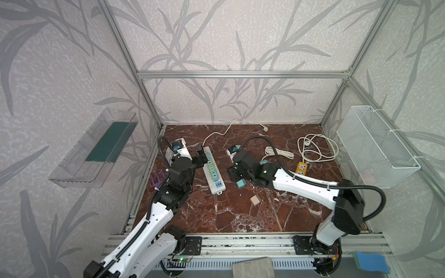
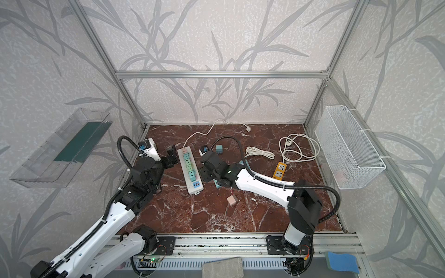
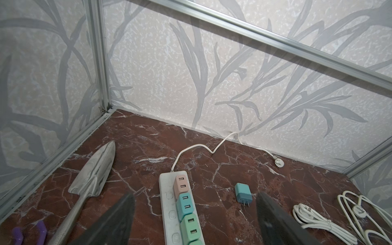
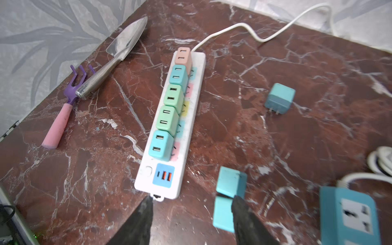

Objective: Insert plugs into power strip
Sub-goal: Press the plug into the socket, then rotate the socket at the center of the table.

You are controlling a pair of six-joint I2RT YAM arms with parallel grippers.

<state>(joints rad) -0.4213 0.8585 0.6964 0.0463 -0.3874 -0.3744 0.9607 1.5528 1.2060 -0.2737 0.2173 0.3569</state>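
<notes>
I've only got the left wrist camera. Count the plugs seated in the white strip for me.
Observer: The white power strip holds five plugs in a row: pink, teal, green, green, teal.
Operator: Now tell me what's by the right hand.
Observer: Off the strip's USB end, two teal plugs lie touching each other, below the open right hand.

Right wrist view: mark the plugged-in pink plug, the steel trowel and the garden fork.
pink plug point(image 4: 183, 58), right wrist view, top face.
steel trowel point(image 4: 126, 41), right wrist view, blade.
garden fork point(image 4: 61, 123), right wrist view, pink handle.
</notes>
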